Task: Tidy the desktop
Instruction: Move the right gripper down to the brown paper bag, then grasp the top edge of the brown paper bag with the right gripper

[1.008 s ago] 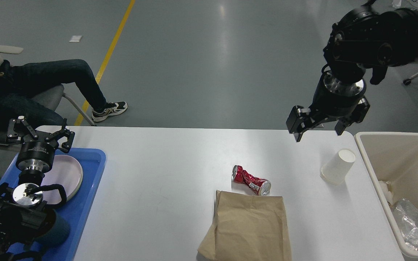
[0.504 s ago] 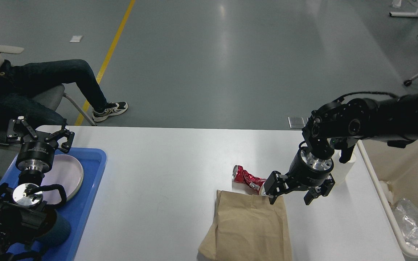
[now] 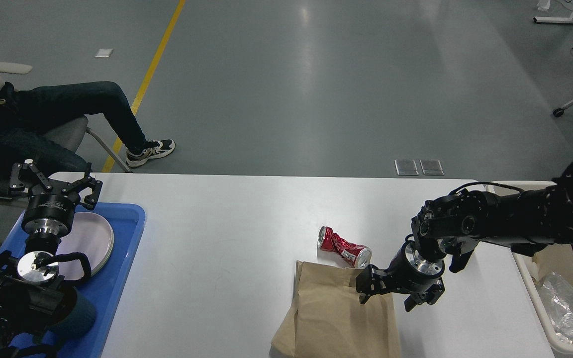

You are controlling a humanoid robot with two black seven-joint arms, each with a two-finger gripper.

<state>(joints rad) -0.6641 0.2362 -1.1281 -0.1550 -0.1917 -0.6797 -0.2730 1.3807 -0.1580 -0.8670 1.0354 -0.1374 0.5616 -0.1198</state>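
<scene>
My right end effector hangs low over the right edge of the brown paper bag, with its two fingers spread apart and nothing between them. One finger is above the bag's upper right corner, the other is above the bare white desk just beside the bag. I cannot tell if the fingers touch the paper. The bag lies flat at the near side of the desk, a little right of the middle. A crushed red can lies on its side just behind the bag, touching or almost touching its far edge, near the left finger of this end effector.

My left end effector is at the far left, above the blue tray, with its fingers open wide and empty. The tray sits on the left end of the desk and holds a pale plate.

At the right end of the desk stands a cream bin, partly hidden by my right arm; inside it I see some crumpled clear plastic. A person sits on a chair behind the left corner of the desk
</scene>
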